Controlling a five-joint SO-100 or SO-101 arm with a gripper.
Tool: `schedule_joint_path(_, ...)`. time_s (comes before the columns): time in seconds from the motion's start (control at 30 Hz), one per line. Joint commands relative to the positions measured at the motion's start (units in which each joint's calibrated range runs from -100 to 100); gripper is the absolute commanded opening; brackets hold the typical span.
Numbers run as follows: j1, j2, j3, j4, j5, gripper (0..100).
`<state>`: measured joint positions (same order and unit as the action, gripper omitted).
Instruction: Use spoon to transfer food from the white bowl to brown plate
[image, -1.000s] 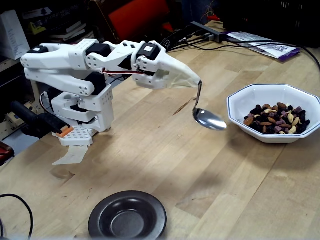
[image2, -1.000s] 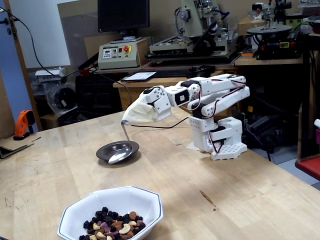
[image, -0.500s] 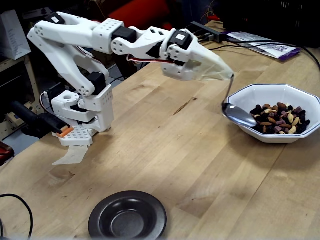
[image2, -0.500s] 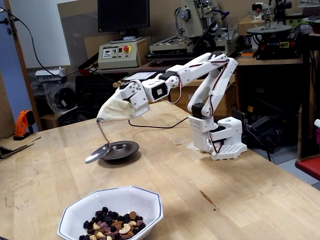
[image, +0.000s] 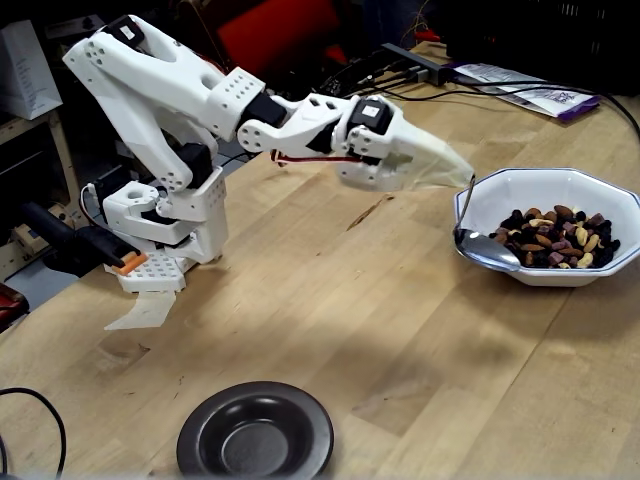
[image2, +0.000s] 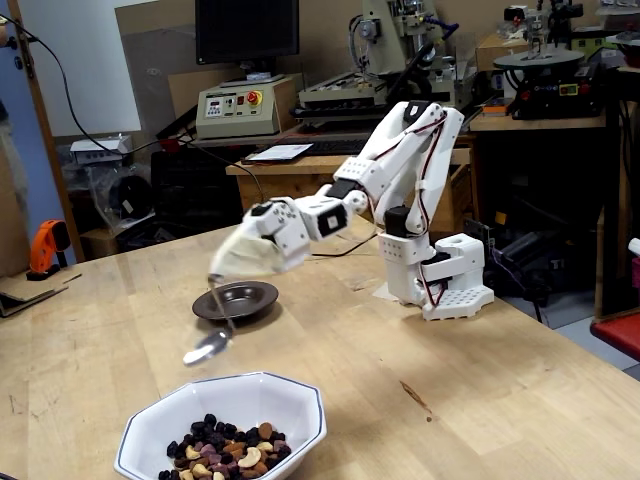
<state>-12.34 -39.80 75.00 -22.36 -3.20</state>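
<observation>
Spoon (image: 487, 250) (image2: 206, 347) hanging bowl-down from the gripper (image: 455, 170) (image2: 232, 265), taped handle end hidden under beige wrapping that covers the fingers, so impossible to tell how far the jaws stand apart; oval bowl in the air just outside the rim of the white bowl (image: 480, 200) (image2: 300, 405), on the side toward the plate. White bowl near the table (image: 330, 300) edge at right in one fixed view, at the front edge in the other. Brown plate (image: 200, 435) (image2: 236, 300) empty, well apart from the white bowl.
</observation>
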Motion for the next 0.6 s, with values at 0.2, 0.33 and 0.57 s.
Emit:
schedule_joint_path(0.2,-5.5,-0.4,4.6,-14.2,0.3,4)
schedule_joint_path(0.33,-6.0,-0.3,4.9,-14.8,0.3,4)
schedule_joint_path(0.57,-6.1,3.9,5.0,-15.3,2.6,4)
